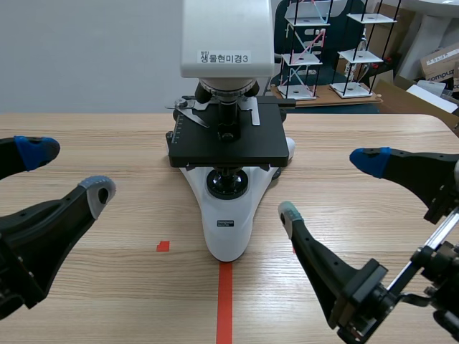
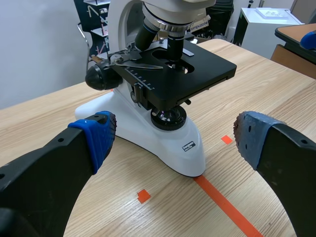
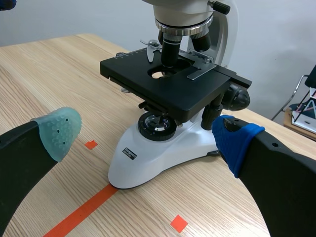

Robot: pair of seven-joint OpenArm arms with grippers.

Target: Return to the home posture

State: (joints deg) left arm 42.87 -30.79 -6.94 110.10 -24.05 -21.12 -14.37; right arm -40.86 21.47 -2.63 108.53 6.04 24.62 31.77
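A white microscope (image 1: 228,215) stands in the middle of the wooden table (image 1: 86,136), and the two arms are low over the near part of the table, one on each side of it. In the scene view the left gripper (image 1: 68,172) is at about 9 o'clock from the foot of the microscope and well apart from it. Its two fingers are spread wide with nothing between them, one with a blue pad (image 1: 32,150) and one with a grey pad (image 1: 99,193). The right gripper (image 1: 330,187) is at about 3 o'clock from the foot. It is also spread wide and holds nothing, and its grey-green pad (image 1: 289,213) is near the white foot but does not touch it. Each wrist view shows the microscope ahead of the gripper, framed by the two separated fingers, and no finger is in contact with it. The black stage (image 1: 229,147) of the microscope is level, with a lens just above its round hole. A red tape line (image 1: 225,301) runs from the foot toward 6 o'clock, and a small red tape square (image 1: 163,246) lies at about 8 o'clock from the foot. Behind the table, at about 1 o'clock, there are small white shelves (image 1: 315,50) on thin black posts.
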